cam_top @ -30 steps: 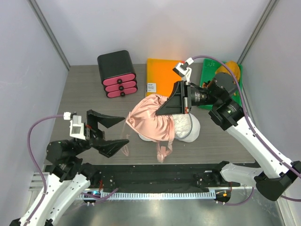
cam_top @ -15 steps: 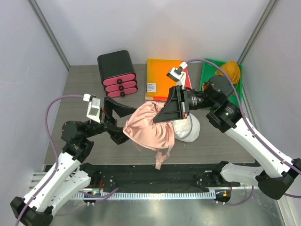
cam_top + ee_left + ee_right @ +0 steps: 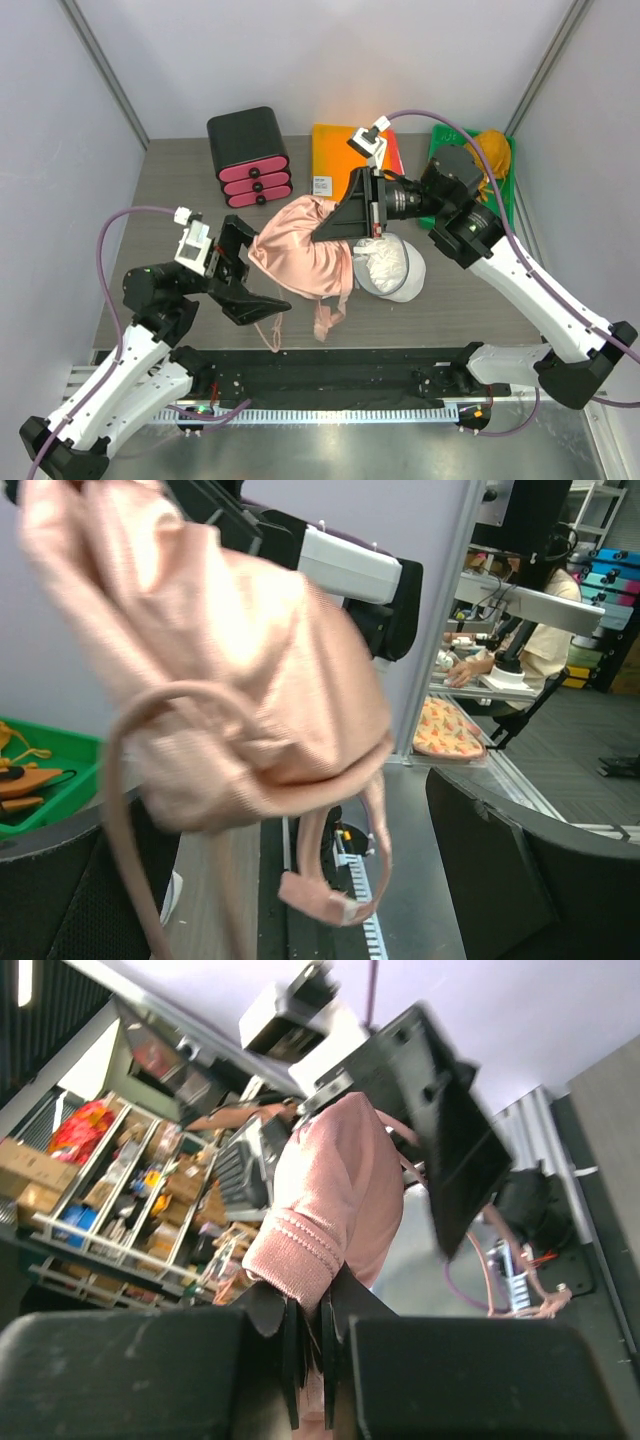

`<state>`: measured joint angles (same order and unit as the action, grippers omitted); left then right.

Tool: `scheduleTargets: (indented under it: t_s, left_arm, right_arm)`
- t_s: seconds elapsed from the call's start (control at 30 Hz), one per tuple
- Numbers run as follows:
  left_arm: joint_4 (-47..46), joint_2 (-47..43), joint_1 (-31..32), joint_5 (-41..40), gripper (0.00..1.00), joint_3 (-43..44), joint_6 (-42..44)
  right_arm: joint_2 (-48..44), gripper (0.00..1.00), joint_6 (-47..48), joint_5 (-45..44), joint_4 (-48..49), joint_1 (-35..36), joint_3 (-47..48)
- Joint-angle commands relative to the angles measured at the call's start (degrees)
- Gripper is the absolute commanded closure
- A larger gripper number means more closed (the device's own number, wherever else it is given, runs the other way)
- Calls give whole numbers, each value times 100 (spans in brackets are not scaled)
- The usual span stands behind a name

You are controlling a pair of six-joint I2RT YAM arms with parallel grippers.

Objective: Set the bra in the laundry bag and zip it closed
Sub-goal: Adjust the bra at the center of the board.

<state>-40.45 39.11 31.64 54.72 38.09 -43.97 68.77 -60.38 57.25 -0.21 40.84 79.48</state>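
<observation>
The pink satin bra [image 3: 300, 255] hangs in the air from my right gripper [image 3: 335, 222], which is shut on its upper edge; its straps dangle toward the table's front. The right wrist view shows the pink fabric [image 3: 330, 1200] pinched between the closed fingers [image 3: 320, 1360]. The white mesh laundry bag [image 3: 392, 268] lies on the table just right of the bra, below the right arm. My left gripper [image 3: 252, 272] is open at the bra's left edge. In the left wrist view the bra [image 3: 220, 670] hangs just ahead of the wide-apart fingers [image 3: 520, 880].
A black drawer unit with pink fronts [image 3: 250, 155] stands at the back left. An orange board [image 3: 335, 160] lies at the back centre. A green tray [image 3: 502, 175] holding an orange item [image 3: 492, 150] sits at the back right. A black strip [image 3: 330, 375] runs along the front edge.
My right gripper has carried the bra leftward, off the bag. My left arm has shifted a little and its open jaws now sit at the bra's left edge.
</observation>
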Motion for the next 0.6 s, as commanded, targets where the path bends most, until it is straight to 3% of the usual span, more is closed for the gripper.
scheduleTargets:
  t_s: [0.0, 0.23, 0.37, 0.57]
  left_arm:
    - [-262, -97, 97, -408, 0, -135, -357]
    - [-253, -149, 211, -1349, 0, -389, -525]
    - [-236, -97, 238, -1534, 0, -521, -534]
    - [-236, -53, 299, -1561, 0, -600, -526]
  right_arm:
    - [206, 99, 622, -644, -216, 56, 471]
    - [356, 99, 712, -1838, 310, 178, 359]
    - [409, 99, 554, -2551, 950, 301, 68]
    - [408, 99, 957, -4037, 1163, 810, -100]
